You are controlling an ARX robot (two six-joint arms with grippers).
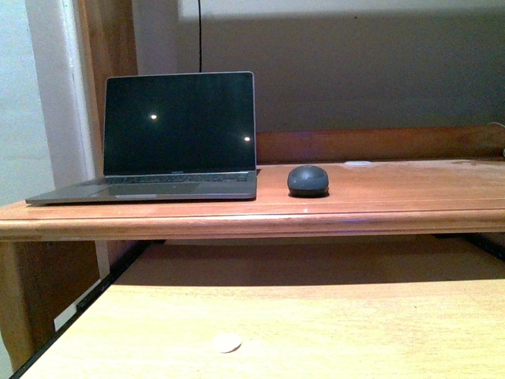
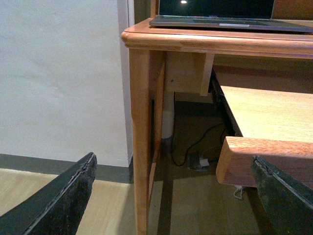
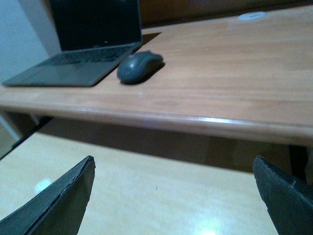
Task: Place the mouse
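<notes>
Mouse: dark grey and domed, the mouse (image 1: 308,180) rests flat on the upper desk top (image 1: 410,193), and only the wood touches it.
Neighbour: the open laptop (image 1: 180,134), its screen dark, stands just to the left of the mouse (the right wrist view shows a narrow gap between them).
Left gripper: we see the left gripper (image 2: 173,159) with its two dark fingers (image 2: 63,200) spread wide and nothing between them. It hangs low by the desk's left leg (image 2: 139,137), well apart from the mouse.
Right gripper: the right gripper (image 3: 173,159) is likewise spread wide and empty. It hangs over the lower pull-out shelf (image 1: 355,308), in front of the desk edge, with the mouse beyond it on the level above.
Lower shelf: we see pale wood, with a small pale round disc (image 1: 227,343) lying near its front.
Back of desk: a small white patch (image 1: 357,163) lies behind the mouse, close to the rear rail. We cannot tell what it is.
</notes>
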